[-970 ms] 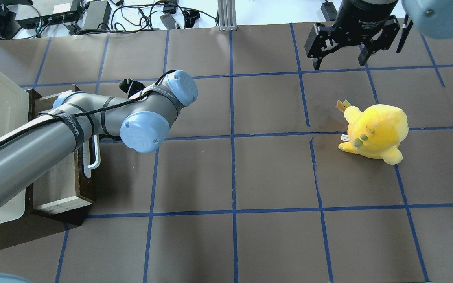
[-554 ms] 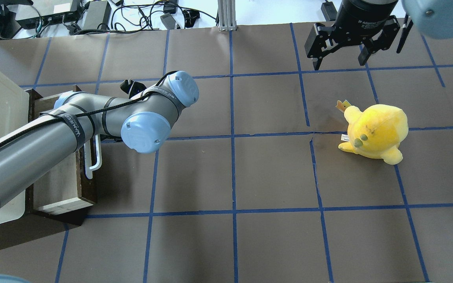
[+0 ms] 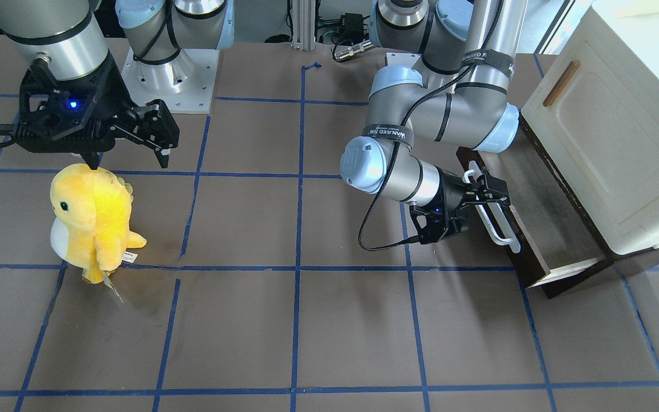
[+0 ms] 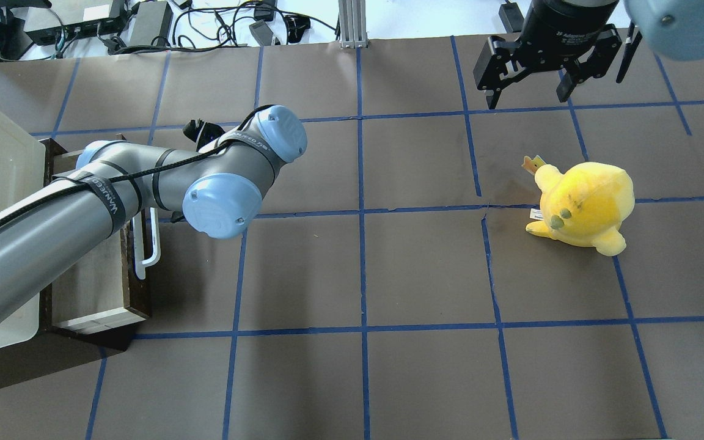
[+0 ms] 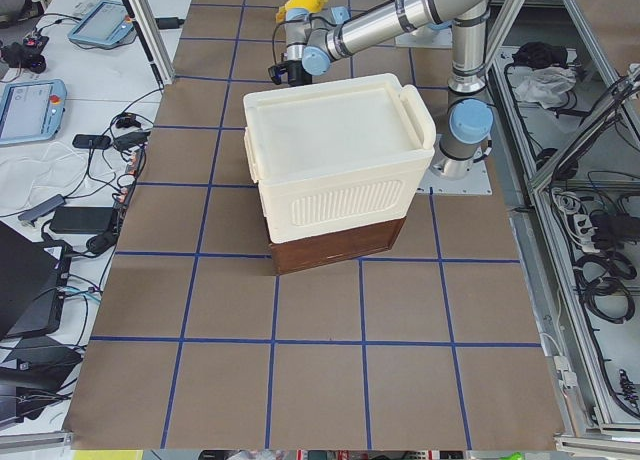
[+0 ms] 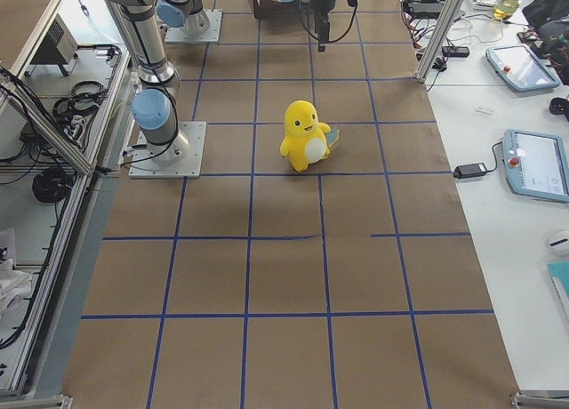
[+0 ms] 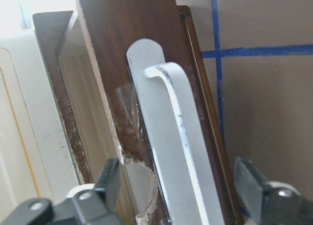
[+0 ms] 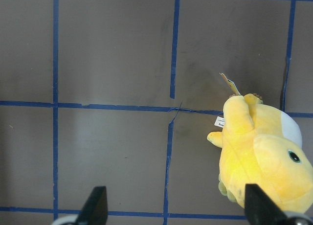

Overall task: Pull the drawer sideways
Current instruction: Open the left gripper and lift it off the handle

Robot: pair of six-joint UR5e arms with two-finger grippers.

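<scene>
**gridline_gary:** Front-facing cam: the drawer (image 3: 541, 226) sat pulled well out of the cream cabinet (image 3: 610, 143) at the robot's left end of the table (image 3: 306, 320). The left gripper (image 3: 487, 186) stood spread around the white handle (image 3: 498, 229), near the end closer to the robot's base, not pinching it.

**ur5_lurker:** Overhead agreed, though the left arm (image 4: 83, 201) hid that gripper. Over the last second the drawer crept out a hair at most, then the arm eased back toward the cabinet. The pull looked basically finished.

**gridline_gary:** The left-end cam showed the cabinet's back and the left arm beyond it, drawer hidden. The right-end cam mostly gave the yellow plush (image 6: 302, 138), well apart from all that.

**ur5_lurker:** The left wrist cam settled it: fingers (image 7: 110, 183) wide on either side of the handle, gaps on both sides. Probably released, or just hooking.

**gridline_gary:** The right wrist cam had the right gripper (image 8: 176, 205) spread wide above bare table, plush off to one side, holding nothing.
</scene>
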